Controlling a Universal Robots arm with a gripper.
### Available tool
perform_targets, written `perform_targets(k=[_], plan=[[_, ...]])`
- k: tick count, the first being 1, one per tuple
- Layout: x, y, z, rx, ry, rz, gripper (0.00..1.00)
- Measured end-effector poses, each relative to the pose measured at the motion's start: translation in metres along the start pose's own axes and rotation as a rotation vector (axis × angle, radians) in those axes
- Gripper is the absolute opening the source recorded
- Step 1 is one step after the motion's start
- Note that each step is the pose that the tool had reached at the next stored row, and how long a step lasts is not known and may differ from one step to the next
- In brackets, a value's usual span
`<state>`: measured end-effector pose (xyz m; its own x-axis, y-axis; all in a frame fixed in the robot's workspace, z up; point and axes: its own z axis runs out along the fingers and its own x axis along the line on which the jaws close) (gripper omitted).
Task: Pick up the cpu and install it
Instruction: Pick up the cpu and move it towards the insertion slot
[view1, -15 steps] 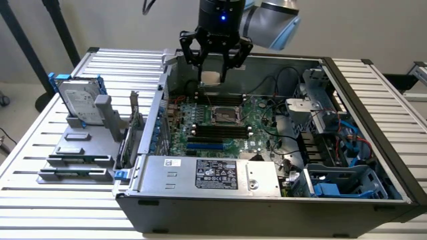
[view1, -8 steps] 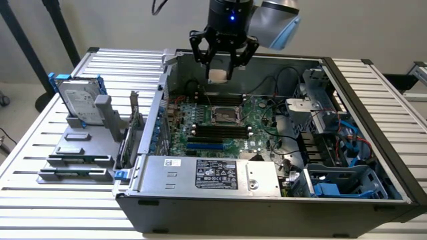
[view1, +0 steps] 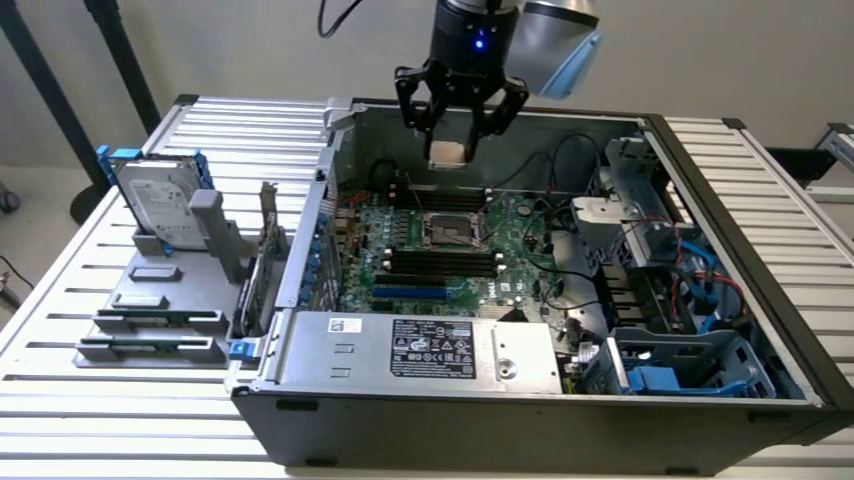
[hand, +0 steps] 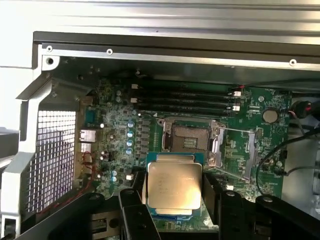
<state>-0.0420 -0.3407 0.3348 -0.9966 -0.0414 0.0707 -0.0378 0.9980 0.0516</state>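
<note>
- We see gripper (view1: 458, 138) clamping the cpu (view1: 447, 154), jaws wide.
- Exterior view: empty socket (view1: 450, 232) at six o'clock, apart.
- Seating likely needs squared alignment; corner mark unclear.

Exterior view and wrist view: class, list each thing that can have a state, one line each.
cpu: gripped, held above the motherboard, not installed.
gripper: jaws shut on the cpu.
cpu socket: uncovered, empty.
computer case: side open.
hard drive: upright, outside the computer case.
</note>
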Motion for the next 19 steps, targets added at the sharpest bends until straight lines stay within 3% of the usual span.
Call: perform_targets(k=[8,13,19], plan=[[-0.011,0.0083,0.0125,-0.0007,-0.0005,0.008,0.55],[-0.013,0.0176,0.0219,-0.0009,-0.0006,0.011,0.55],[-0.014,0.0222,0.0317,-0.0017,-0.0023,0.025,0.55]])
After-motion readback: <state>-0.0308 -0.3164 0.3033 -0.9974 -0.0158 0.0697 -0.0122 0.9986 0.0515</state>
